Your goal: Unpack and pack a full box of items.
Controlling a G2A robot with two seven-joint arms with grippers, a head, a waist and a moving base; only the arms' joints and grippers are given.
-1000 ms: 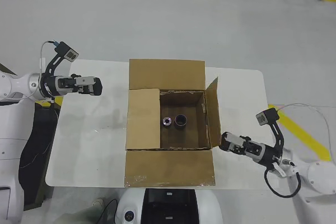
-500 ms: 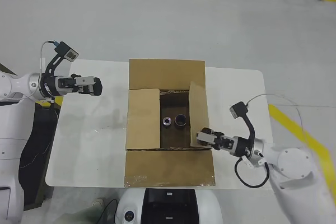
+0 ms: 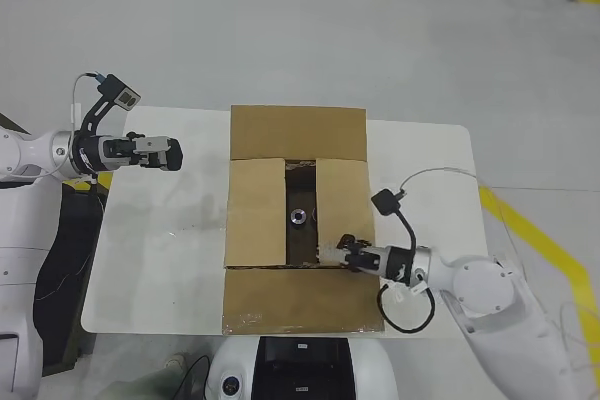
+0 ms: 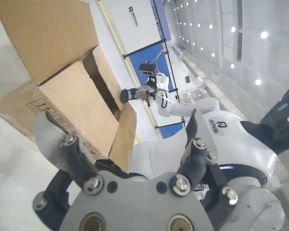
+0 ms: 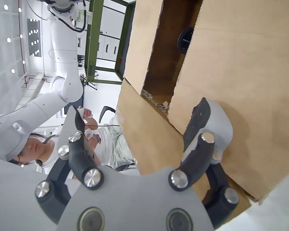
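Cardboard at the centre of the top view: box [image 3: 299,185] on the white table [image 3: 180,250], far flap [image 3: 298,130] and near flap [image 3: 302,300] splayed out flat, left flap [image 3: 255,212] and right flap [image 3: 342,200] folded in over the opening. Between those two, a dark slot, with one small round item [image 3: 298,215] on the floor inside (plus a dark round shape glimpsed through the slot from the right wrist, not identifiable).

At the lower right corner of that slot, right gripper [image 3: 338,252]: fingers spread wide, clamped on nothing, one pad [image 5: 197,118] lying on top of the right flap near its corner, the other finger hanging clear of the cardboard. Up in the upper left of the top view, left gripper [image 3: 170,153]: well apart from the box, likewise spread and empty.

Looks like the closing-up end of packing, with far and near flaps yet to come over. Plenty to go wrong from here. Springy cardboard, so lift that pad and expect the right flap to pop back up. Press harder, with nothing but air beneath, and risk bowing it down onto the contents or creasing it. Push sideways instead of down and risk sliding the whole box over the smooth table, with no second gripper bracing it. Ragged torn edge beside the pad, too: a likely snag for a fingertip.
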